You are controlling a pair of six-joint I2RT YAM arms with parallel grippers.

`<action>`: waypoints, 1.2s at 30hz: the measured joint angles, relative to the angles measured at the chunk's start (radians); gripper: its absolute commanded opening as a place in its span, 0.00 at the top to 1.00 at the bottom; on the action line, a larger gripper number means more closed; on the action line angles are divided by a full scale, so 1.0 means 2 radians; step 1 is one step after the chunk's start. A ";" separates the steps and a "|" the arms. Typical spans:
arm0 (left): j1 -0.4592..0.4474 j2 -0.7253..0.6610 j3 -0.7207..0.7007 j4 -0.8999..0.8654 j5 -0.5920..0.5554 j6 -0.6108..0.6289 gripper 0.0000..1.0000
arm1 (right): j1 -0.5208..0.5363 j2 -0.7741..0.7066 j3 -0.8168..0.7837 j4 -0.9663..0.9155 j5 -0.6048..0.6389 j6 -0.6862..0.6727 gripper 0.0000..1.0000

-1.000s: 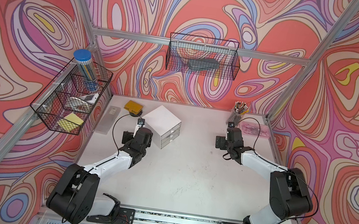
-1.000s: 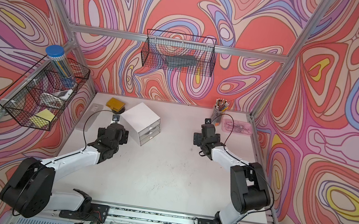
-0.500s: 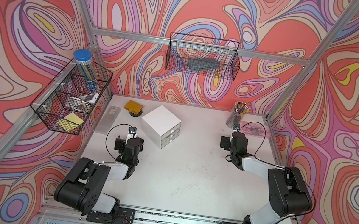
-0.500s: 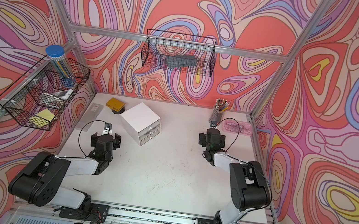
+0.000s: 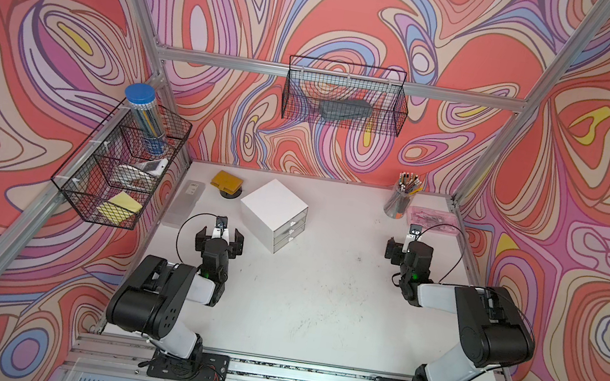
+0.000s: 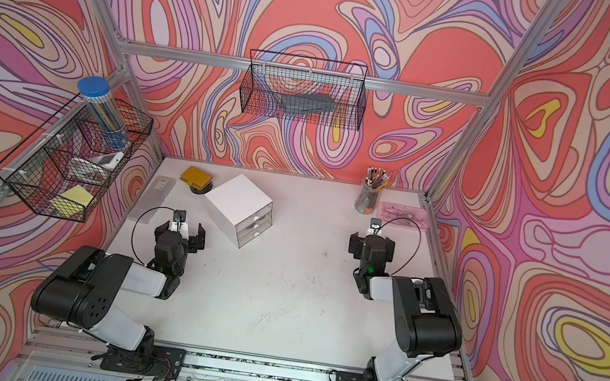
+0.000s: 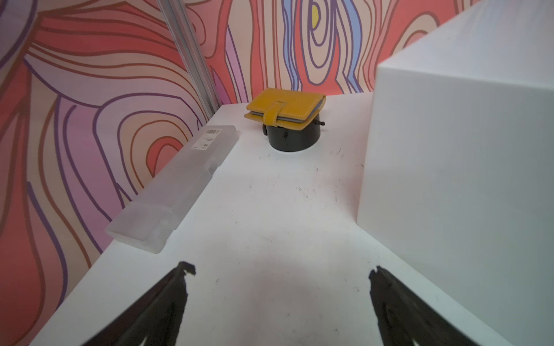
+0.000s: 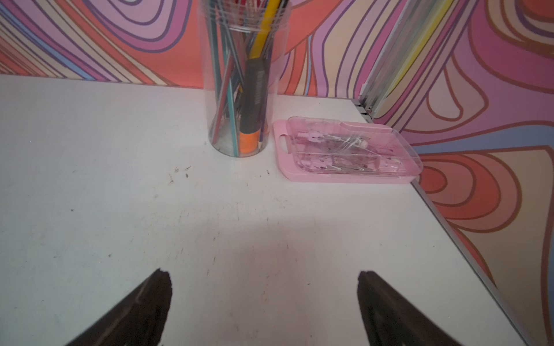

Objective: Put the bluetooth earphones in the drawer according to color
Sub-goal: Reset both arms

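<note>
Jaws on the left gripper [image 7: 281, 272] and right gripper [image 8: 263, 274] stand wide apart, empty over the table [image 5: 322, 284]. Beside the left one sits the drawer [image 5: 274, 205], a cube without a long axis, clear fronts shut and angled toward the right gripper; probably light and skiddy, best hooked by a front's pull. No bluetooth earphones show.

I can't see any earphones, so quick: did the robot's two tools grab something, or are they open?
Left tool: open, holding nothing.
Right tool: open, holding nothing.
</note>
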 measured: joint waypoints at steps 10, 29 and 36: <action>0.004 0.000 0.009 -0.005 0.012 -0.006 0.01 | -0.022 0.010 -0.046 0.091 -0.026 0.027 0.02; 0.006 0.001 0.038 -0.053 0.012 -0.011 0.01 | -0.025 0.013 -0.048 0.120 -0.026 0.035 0.02; 0.006 0.001 0.038 -0.054 0.012 -0.012 0.01 | -0.025 0.013 -0.048 0.121 -0.026 0.035 0.02</action>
